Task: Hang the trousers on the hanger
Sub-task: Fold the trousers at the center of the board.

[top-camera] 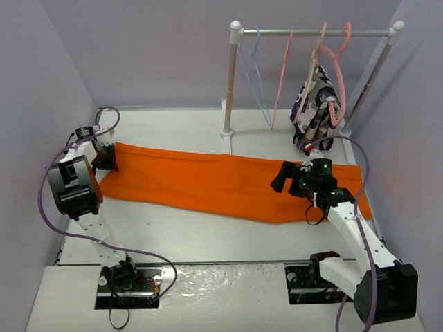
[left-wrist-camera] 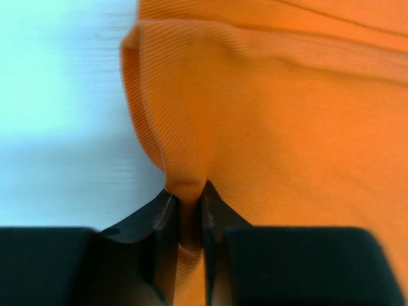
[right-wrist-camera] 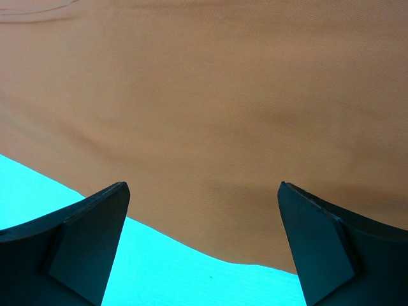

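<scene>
Trousers (top-camera: 208, 183) in left gripper (left-wrist-camera: 187, 213)

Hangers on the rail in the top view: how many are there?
4, left to right on the rail: light-blue hanger, thin pink hanger, beige hanger, thicker pink hanger. The patterned garment might hide another.

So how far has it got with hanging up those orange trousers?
Early days. Done: the trousers lie spread flat on the table. In hand: the left claw pinches one end of the cloth; the right claw hovers open over the other half. To do: the blue hanger hangs on the rail, nothing draped on it.
</scene>
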